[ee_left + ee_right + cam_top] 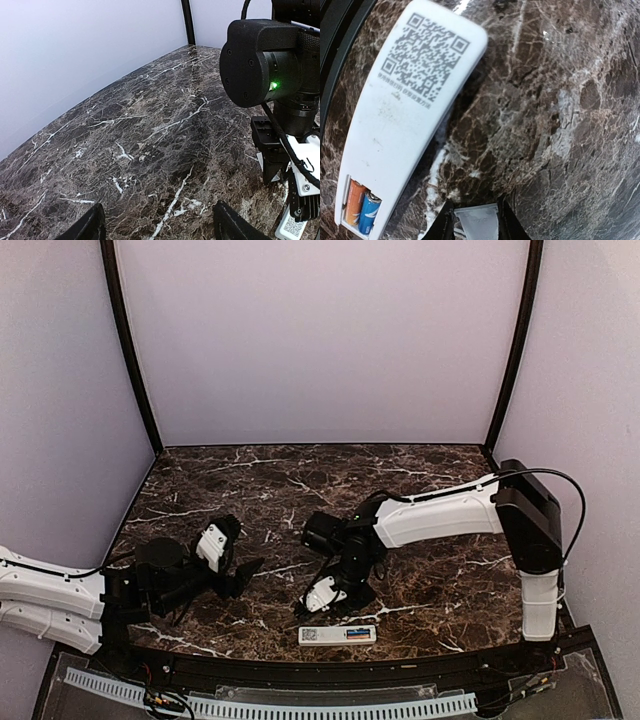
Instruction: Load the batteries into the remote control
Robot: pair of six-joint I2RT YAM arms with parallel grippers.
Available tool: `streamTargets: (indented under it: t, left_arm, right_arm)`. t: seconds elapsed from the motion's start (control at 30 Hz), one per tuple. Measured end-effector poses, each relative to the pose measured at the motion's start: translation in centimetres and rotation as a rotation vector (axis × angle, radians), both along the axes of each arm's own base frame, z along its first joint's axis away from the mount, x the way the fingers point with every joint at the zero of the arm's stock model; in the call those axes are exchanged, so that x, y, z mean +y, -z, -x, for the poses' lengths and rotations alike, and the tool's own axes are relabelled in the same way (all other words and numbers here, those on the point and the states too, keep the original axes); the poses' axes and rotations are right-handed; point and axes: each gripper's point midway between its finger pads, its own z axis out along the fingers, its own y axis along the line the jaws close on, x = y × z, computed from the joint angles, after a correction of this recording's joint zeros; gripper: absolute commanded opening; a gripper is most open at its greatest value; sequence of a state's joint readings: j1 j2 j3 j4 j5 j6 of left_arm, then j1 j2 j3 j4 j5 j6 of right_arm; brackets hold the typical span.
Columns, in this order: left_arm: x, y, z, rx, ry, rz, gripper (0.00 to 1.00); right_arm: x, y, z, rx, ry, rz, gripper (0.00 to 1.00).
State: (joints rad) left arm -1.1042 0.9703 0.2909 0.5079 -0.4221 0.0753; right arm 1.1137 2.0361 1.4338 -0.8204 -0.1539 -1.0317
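1. My right gripper (474, 215) has its fingers (443, 225) drawn in close on either side of a small white piece (476, 222). From the right wrist view it looks pinched between them. I take it for the battery cover, though I cannot be sure.
2. Outward from there, the remote control (415, 100) lies back-up on the marble table (420, 570). In the wrist view it runs from 11 o'clock down to 7 o'clock, apart from the fingertips. Its square code sticker (422, 55) sits at the 11 o'clock end.
3. The batteries (357, 202) are both in the recess at the 7 o'clock end, side by side, the orange-red one outermost and the blue one against it. The recess is uncovered.
4. In the top view the remote lies at 6 o'clock from the right gripper, just inside the near table edge.
5. My left gripper (160, 230) sits well off at 9 o'clock from the right one, its jaws spread wide with nothing between them, only bare marble.
6. My read on progress: the loading itself looks done, since both cells appear seated. What seems left is fitting the white piece over the recess, if it is indeed the cover, then letting go and backing the right arm away.
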Motion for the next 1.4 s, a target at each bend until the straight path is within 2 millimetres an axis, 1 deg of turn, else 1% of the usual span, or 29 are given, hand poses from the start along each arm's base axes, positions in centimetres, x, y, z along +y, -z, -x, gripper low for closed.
streamTargets:
  t: [0.2, 0.33, 0.53, 0.77, 0.93, 1.03, 1.27, 1.3, 1.4]
  left_arm:
    - [0.0, 0.0, 0.0, 0.000, 0.000, 0.000, 0.73]
    - [0.0, 0.0, 0.0, 0.000, 0.000, -0.001, 0.73]
    - [0.0, 0.3, 0.0, 0.003, 0.000, -0.010, 0.73]
    - [-0.2, 0.6, 0.1, -0.005, 0.017, -0.035, 0.72]
    - [-0.4, 1.1, 0.2, -0.007, 0.033, -0.063, 0.72]
    - [-0.6, 1.0, 0.2, -0.011, 0.041, -0.058, 0.71]
    - [-1.1, 0.6, 0.4, -0.028, 0.067, -0.049, 0.71]
    - [-1.2, 0.5, 0.5, -0.032, 0.076, -0.047, 0.70]
    - [-1.5, 0.5, 0.8, -0.058, 0.110, -0.052, 0.70]
  right_arm:
    - [0.0, -0.1, -0.4, 0.001, 0.014, -0.006, 0.16]
    - [0.3, -0.1, -1.2, -0.002, 0.035, -0.013, 0.13]
    - [0.5, -0.2, -1.9, 0.002, 0.065, -0.025, 0.12]
    - [0.7, -0.5, -1.8, 0.019, 0.098, -0.037, 0.11]
    - [1.2, -2.1, -2.0, 0.009, 0.108, -0.082, 0.11]
    - [1.5, -3.0, -2.1, 0.000, 0.108, -0.107, 0.11]
    - [1.6, -3.4, -2.0, -0.001, 0.107, -0.116, 0.11]
    - [1.5, -3.7, -2.0, -0.001, 0.105, -0.116, 0.11]
    - [1.9, -5.4, -1.8, -0.015, 0.095, -0.137, 0.12]
